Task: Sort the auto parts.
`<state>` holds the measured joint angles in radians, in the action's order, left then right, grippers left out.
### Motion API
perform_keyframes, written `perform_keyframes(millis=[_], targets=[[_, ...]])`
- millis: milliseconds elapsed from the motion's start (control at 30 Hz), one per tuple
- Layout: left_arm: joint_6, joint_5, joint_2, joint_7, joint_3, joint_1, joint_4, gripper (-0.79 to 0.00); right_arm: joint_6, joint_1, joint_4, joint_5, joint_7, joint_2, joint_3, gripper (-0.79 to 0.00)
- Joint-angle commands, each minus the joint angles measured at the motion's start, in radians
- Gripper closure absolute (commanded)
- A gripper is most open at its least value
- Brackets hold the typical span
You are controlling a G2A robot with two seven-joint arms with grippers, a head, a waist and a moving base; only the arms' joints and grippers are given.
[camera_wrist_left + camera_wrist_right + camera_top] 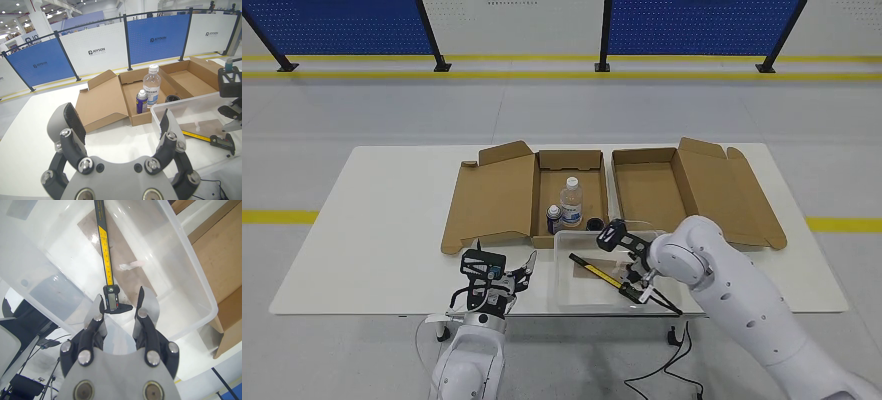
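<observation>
Caliper [106,260]: flat in clear bin [179,102], long axis far-left to near-right, display head under your right gripper [120,293], fingers apart. Left gripper [118,108]: spread wide, left of bin.

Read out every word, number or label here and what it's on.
On the fence panels: a logo and brand wordmark, repeated panel to panel; a brand name, so not quoted.
On the clear bottle: a label, print too blurred to read.
On the spray can: a label, too small to read.
On the digital caliper: scale numbers and a line of print on the beam, too small to read.
</observation>
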<state>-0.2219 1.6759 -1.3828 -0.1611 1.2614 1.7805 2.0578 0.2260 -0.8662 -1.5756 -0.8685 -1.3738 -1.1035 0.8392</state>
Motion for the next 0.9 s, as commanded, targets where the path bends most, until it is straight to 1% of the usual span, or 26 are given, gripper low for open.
perform_keyframes(millis=[0, 267, 367, 500, 667, 833, 867], targets=[[0.000, 0.000, 0.000, 0.000, 0.000, 0.000, 0.000, -0.785, 0.000, 0.007, 0.010, 0.000, 0.000, -0.003, -0.006, -0.376], [0.000, 0.000, 0.000, 0.000, 0.000, 0.000, 0.000, -0.785, 0.018, 0.033, 0.074, 0.002, 0.011, -0.017, -0.043, -0.345], [0.000, 0.000, 0.000, 0.000, 0.000, 0.000, 0.000, -0.785, 0.023, 0.037, 0.100, 0.005, 0.020, -0.025, -0.066, -0.354], [0.000, 0.000, 0.000, 0.000, 0.000, 0.000, 0.000, -0.785, 0.030, 0.041, 0.130, 0.001, 0.036, -0.035, -0.097, -0.348], [0.000, 0.000, 0.000, 0.000, 0.000, 0.000, 0.000, -0.785, 0.026, 0.033, 0.135, -0.025, 0.060, -0.039, -0.110, -0.342], [0.000, 0.000, 0.000, 0.000, 0.000, 0.000, 0.000, -0.785, 0.005, -0.001, 0.105, -0.071, 0.086, -0.031, -0.100, -0.382], [0.000, 0.000, 0.000, 0.000, 0.000, 0.000, 0.000, -0.785, 0.007, -0.010, 0.097, -0.076, 0.095, -0.029, -0.095, -0.376]])
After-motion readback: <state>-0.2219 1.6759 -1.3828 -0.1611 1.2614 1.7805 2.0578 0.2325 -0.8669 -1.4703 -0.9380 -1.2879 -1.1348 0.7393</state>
